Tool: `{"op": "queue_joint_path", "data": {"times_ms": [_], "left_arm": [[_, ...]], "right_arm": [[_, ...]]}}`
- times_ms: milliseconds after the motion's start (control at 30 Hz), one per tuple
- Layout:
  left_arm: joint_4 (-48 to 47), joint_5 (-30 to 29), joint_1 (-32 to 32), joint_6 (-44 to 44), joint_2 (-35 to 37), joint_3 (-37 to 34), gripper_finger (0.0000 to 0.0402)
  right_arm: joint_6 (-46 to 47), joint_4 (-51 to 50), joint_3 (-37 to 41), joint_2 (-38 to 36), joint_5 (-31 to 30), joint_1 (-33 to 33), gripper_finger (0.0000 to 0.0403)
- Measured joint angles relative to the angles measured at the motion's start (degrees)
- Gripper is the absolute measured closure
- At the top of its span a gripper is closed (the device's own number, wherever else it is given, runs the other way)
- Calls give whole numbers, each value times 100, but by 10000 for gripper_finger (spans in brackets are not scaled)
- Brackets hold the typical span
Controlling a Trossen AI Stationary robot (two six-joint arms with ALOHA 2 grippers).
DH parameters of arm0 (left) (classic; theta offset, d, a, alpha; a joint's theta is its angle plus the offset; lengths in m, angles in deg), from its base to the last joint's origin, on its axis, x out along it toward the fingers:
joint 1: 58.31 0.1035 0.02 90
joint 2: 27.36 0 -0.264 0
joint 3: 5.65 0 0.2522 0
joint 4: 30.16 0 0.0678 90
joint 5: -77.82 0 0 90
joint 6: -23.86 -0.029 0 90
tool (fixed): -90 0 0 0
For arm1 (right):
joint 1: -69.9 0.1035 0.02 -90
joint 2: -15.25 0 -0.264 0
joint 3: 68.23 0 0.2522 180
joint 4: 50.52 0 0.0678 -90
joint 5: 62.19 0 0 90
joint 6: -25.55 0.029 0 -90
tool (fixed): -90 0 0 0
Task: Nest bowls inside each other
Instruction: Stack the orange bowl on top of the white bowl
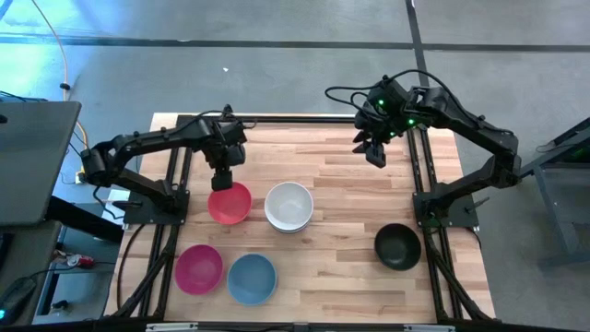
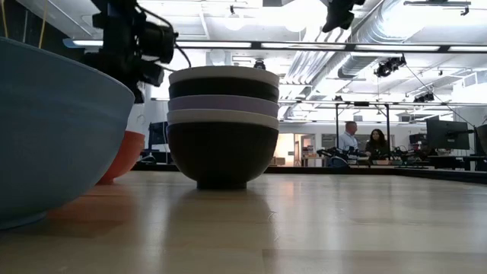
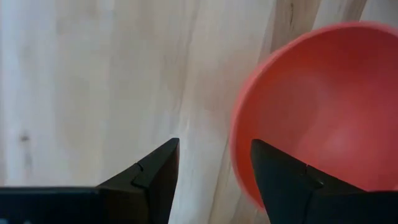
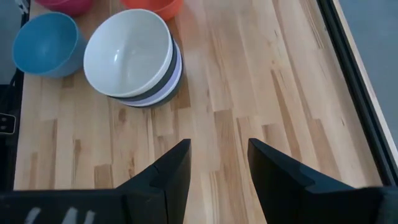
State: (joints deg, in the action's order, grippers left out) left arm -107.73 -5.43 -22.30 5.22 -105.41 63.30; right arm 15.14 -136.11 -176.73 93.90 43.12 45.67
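A red bowl [image 1: 230,204] [image 3: 317,106] stands on its base left of the middle. Beside it is a nested stack [image 1: 289,206] [image 2: 222,129] [image 4: 134,59] with a white bowl on top and black, lavender and white rims below. A magenta pink bowl [image 1: 198,268], a light blue bowl [image 1: 252,278] [image 2: 46,129] and a single black bowl [image 1: 397,246] stand apart. My left gripper [image 1: 221,179] [image 3: 214,155] is open just above the red bowl's far rim, one finger over the inside and one outside. My right gripper [image 1: 373,153] [image 4: 217,162] is open, raised over the far right.
Bare wood lies between the stack and the black bowl and along the far side of the table [image 1: 313,148]. Black frame rails [image 1: 419,175] run along the table's left and right sides. People sit at desks in the room behind [image 2: 361,141].
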Motion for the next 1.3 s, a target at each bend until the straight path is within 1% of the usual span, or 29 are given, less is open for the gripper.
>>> {"op": "queue_joint_path", "data": {"times_ms": [67,200,433,533,700,833,933,1067,1300], "left_arm": [[153,124,0,-4,0,-173,216],[304,146,-2,8,-2,-451,216],[509,199,-2,141,-2,-642,220],[514,285,-2,193,-4,-642,237],[533,460,-2,219,-4,-642,283],[541,465,-2,324,-4,-642,318],[542,465,-2,350,-4,-642,336],[542,465,-2,368,-4,-642,349],[549,466,-2,367,-7,-642,352]], "right_arm": [[-3,23,0,0,8,0,251],[-14,168,0,0,13,0,251],[-58,345,0,0,13,0,251],[-58,352,0,0,13,0,251],[-15,352,0,0,12,0,251],[-14,352,0,0,13,0,251],[-12,352,0,0,11,0,251],[5,350,0,0,13,0,251],[6,345,0,0,12,0,251]]}}
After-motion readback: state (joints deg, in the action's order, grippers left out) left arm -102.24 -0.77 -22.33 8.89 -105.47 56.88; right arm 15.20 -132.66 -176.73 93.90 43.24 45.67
